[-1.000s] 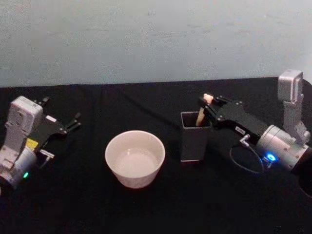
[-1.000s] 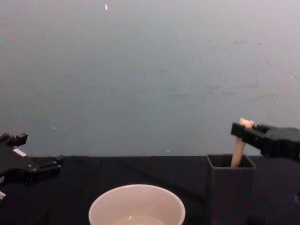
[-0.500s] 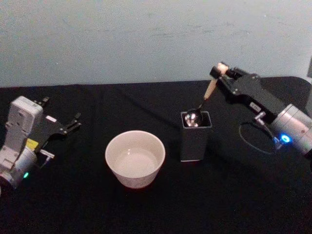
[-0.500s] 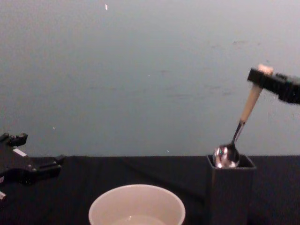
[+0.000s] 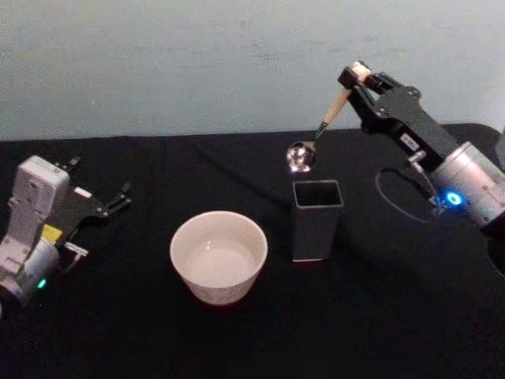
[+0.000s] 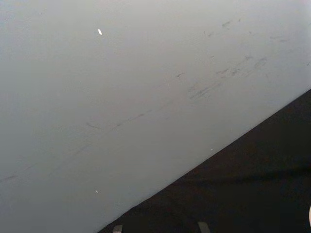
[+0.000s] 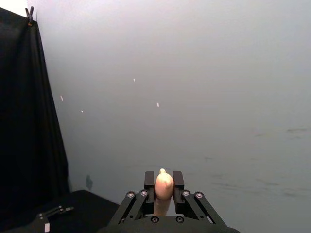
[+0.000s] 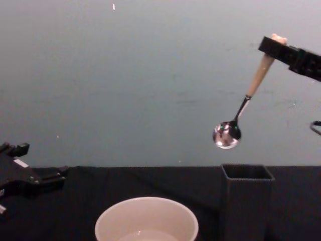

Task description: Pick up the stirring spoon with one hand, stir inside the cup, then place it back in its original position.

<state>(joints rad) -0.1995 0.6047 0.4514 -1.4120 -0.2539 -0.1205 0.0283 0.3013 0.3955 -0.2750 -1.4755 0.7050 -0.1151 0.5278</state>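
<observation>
Nearest: wide round cream-white cup [image 5: 218,257] on the black-cloth table [image 5: 237,343], bare cloth all round its rim. Just R of it, not touching, stands a dark grey square-sided holder [image 5: 317,219], mouth up. L end effector [image 5: 101,183] rests low at the table's L side, fingers spread, well apart from the cup. Farther back & higher, R end effector [image 5: 355,75] is clamped on the bear-head top of the slim beige-handled stirring spoon [image 5: 335,106]. The spoon hangs tilted in open air, its bowl above the holder's L rim, touching nothing. Pale wall behind.
</observation>
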